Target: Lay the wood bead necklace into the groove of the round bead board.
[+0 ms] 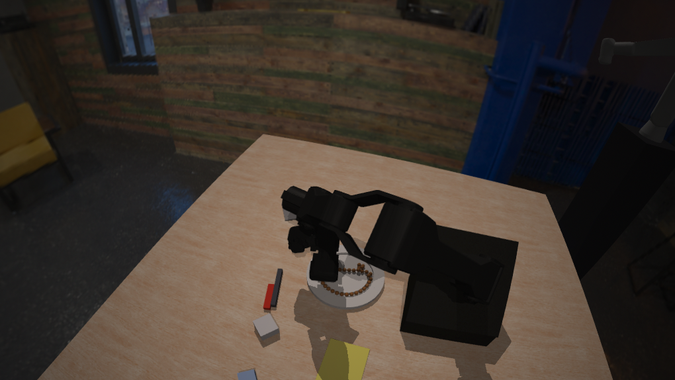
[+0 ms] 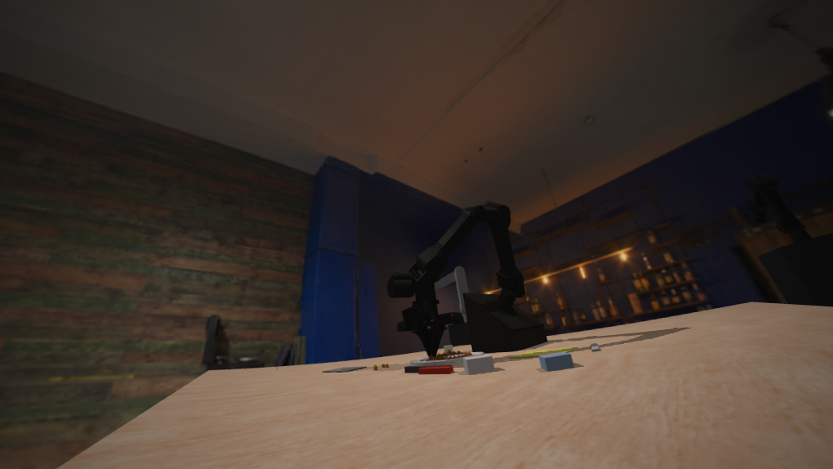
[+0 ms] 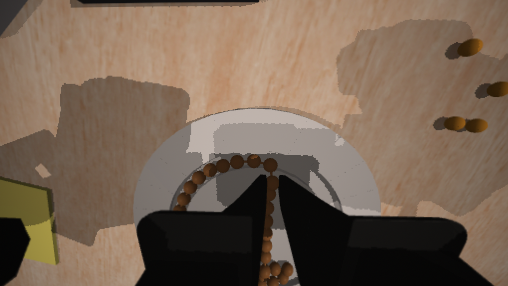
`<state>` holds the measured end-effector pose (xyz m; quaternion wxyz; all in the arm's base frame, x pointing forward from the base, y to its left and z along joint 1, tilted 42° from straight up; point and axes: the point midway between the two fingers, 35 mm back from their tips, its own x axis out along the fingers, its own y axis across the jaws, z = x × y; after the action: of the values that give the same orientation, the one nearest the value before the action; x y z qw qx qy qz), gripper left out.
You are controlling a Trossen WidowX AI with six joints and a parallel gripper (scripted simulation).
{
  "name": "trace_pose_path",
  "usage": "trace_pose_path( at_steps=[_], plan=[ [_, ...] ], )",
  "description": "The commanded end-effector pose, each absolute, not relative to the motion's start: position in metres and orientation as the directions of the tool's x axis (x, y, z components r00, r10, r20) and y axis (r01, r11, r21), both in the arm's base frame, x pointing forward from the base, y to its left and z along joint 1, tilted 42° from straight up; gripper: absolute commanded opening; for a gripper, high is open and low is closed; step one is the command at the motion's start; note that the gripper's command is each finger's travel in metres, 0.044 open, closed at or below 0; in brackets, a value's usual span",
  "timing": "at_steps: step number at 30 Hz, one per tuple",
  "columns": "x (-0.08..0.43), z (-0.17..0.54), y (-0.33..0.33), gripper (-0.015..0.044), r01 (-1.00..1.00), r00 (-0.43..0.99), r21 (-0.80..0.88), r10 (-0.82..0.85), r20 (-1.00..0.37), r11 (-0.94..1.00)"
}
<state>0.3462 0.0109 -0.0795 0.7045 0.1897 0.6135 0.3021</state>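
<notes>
- The round bead board (image 1: 372,296) (image 2: 418,363) (image 3: 265,116) lies flat on the wooden surface (image 1: 198,279) (image 2: 372,413) (image 3: 225,55), a ring-shaped groove marked in its top.
- The wood bead necklace (image 1: 345,294) (image 2: 460,354) (image 3: 190,188) is on the board; one curved stretch follows the groove, while another runs nearly straight across the area inside it.
- A small clump of its beads bunches up on the board, toward the robot base (image 1: 472,326) (image 2: 501,341).
- The gripper (image 1: 324,271) (image 2: 431,355) (image 3: 272,181) points down over the board, its fingers nearly together and clamped on the necklace close to the bend between the curved and straight stretches.
- Beside the board, on the side away from the robot base, a red block (image 1: 268,296) (image 2: 435,370) and a dark bar (image 1: 277,287) (image 2: 411,369) lie side by side.
- Near the board are a whitish block (image 1: 266,325) (image 2: 478,364) and a flat yellow piece (image 1: 356,361) (image 2: 541,352) (image 3: 37,230).
- A light blue block (image 1: 247,375) (image 2: 556,361) sits farther from the board than the whitish one.
- Four loose beads (image 2: 383,366) (image 3: 454,123) rest apart from the board, on the surface; two of them are close together.
</notes>
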Motion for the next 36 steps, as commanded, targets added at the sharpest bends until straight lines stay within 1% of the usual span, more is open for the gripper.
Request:
trace_pose_path(
  at_steps=[1, 6, 20, 36],
  plan=[
    [0.347, -0.078, 0.009, 0.0, -0.197, 0.064, 0.639, 0.66, -0.748, 0.743],
    [0.357, -0.082, 0.003, 0.0, -0.197, 0.064, 0.639, 0.66, -0.749, 0.744],
    [0.358, -0.089, 0.008, 0.0, -0.197, 0.064, 0.639, 0.66, -0.748, 0.744],
    [0.357, -0.083, 0.003, 0.042, -0.197, 0.064, 0.639, 0.66, -0.749, 0.744]
  ],
)
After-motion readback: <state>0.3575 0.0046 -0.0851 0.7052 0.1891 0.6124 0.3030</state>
